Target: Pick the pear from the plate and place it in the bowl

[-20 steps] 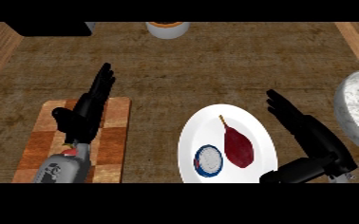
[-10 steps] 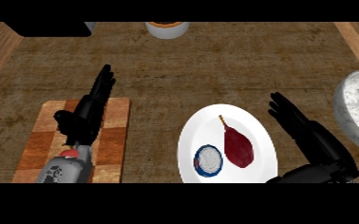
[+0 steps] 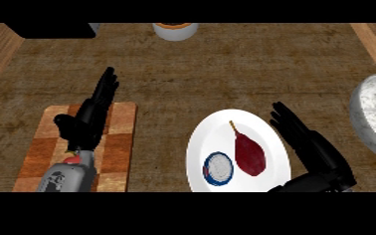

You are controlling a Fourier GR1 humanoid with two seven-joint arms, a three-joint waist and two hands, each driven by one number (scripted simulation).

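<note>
The dark red pear lies on the white plate beside a small blue-rimmed dish. The right hand hovers at the plate's edge, fingers straight. The left hand rests flat above the chequered board, fingers straight. The grey bowl sits at the tabletop's right edge.

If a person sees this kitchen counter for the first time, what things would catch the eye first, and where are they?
The eye likely goes first to the white plate at the lower right, with the dark red pear lying on it beside a small blue-rimmed dish. The open right hand lies at the plate's right edge, not touching the pear. At the left, the open left hand rests over a checkered cutting board.
</note>
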